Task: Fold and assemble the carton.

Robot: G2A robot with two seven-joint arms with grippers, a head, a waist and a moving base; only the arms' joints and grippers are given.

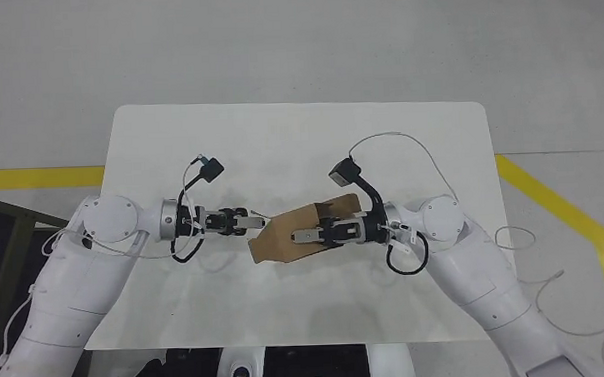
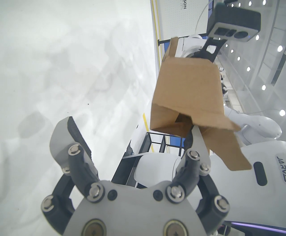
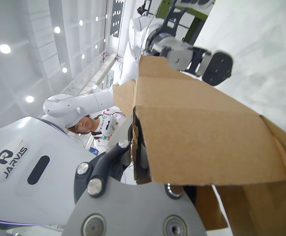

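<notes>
Holds carton (image 1: pixel 296 239) above table (image 1: pixel 280 129) in clamped right gripper (image 1: pixel 319 234). With left gripper (image 1: pixel 253 222) spread wide just beside flap (image 2: pixel 223 145), should press it inward squarely, bracing firmly.

The table (image 1: pixel 300 129) is white and flat, with round corners, and it stands on a grey floor (image 1: pixel 277 39). One yellow line (image 1: pixel 41 178) runs along the floor by the table's left side, and another yellow line (image 1: pixel 558 210) runs slanted by its right side. In the left wrist view the table top (image 2: pixel 67 67) looks smooth and white, with one tiny dark speck (image 2: pixel 88 104) on it.
</notes>
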